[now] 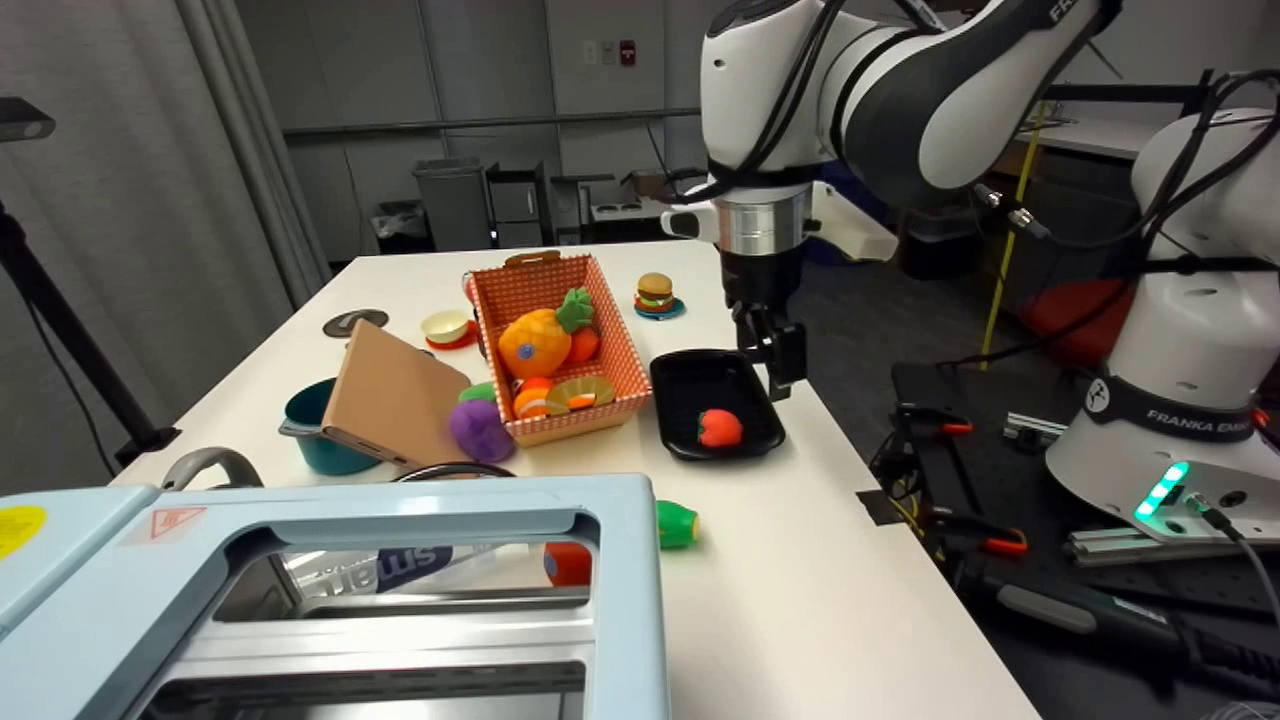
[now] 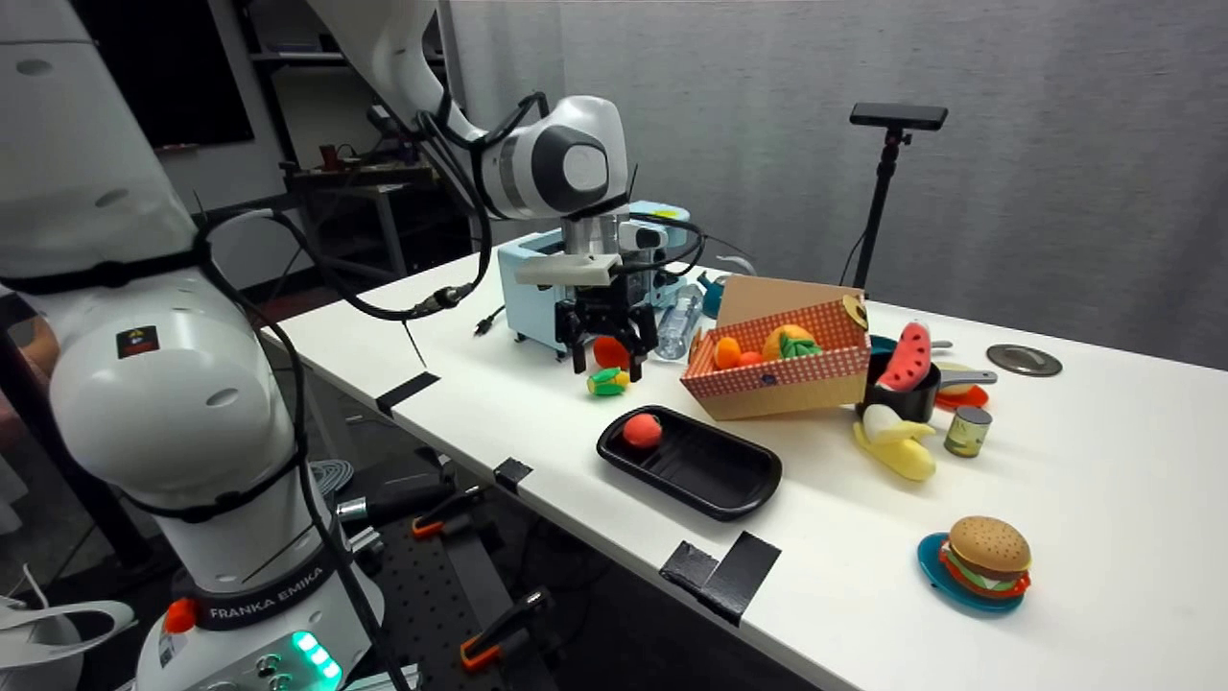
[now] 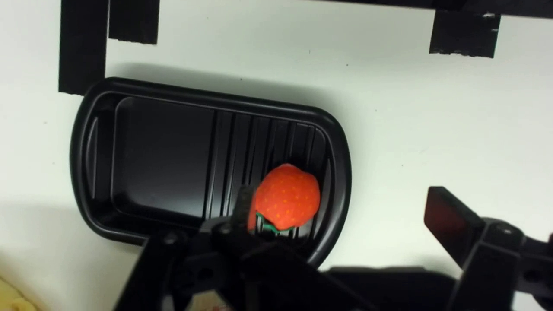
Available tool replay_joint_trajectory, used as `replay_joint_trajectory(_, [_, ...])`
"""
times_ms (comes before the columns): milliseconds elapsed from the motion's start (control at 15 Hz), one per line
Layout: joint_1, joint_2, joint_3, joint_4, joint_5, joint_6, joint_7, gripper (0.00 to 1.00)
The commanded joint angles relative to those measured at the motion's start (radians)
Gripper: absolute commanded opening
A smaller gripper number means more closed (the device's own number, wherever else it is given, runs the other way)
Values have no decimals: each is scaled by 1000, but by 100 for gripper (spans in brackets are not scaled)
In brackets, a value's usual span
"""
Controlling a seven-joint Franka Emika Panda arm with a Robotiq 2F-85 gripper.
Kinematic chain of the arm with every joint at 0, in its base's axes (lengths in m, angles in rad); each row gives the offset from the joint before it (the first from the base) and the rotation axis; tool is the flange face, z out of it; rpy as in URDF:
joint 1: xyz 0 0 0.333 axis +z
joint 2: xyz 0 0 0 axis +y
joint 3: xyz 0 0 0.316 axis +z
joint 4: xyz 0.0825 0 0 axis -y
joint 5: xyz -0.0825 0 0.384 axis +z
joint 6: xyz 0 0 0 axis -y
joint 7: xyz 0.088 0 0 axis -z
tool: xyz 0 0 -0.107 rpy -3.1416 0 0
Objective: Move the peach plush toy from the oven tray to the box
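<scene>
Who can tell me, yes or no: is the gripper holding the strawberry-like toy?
No: the wrist view shows the gripper open and the strawberry-like toy lying in the black tray.

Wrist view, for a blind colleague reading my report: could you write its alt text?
A red-orange plush toy with yellow specks and some green lies in the right half of a black tray on a white table. The open gripper spans the bottom, partly overlapping tray and toy in the picture. Black tape shows at top left and top right.
</scene>
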Motion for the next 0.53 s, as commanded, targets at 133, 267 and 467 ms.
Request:
replay_joint_trajectory(133, [-23, 108, -26, -56, 12, 198, -56, 100])
replay_joint_trajectory(267, [-32, 159, -38, -73, 8, 259, -63, 100])
replay_joint_trajectory(467, [-40, 225, -48, -76, 4, 318, -77, 100])
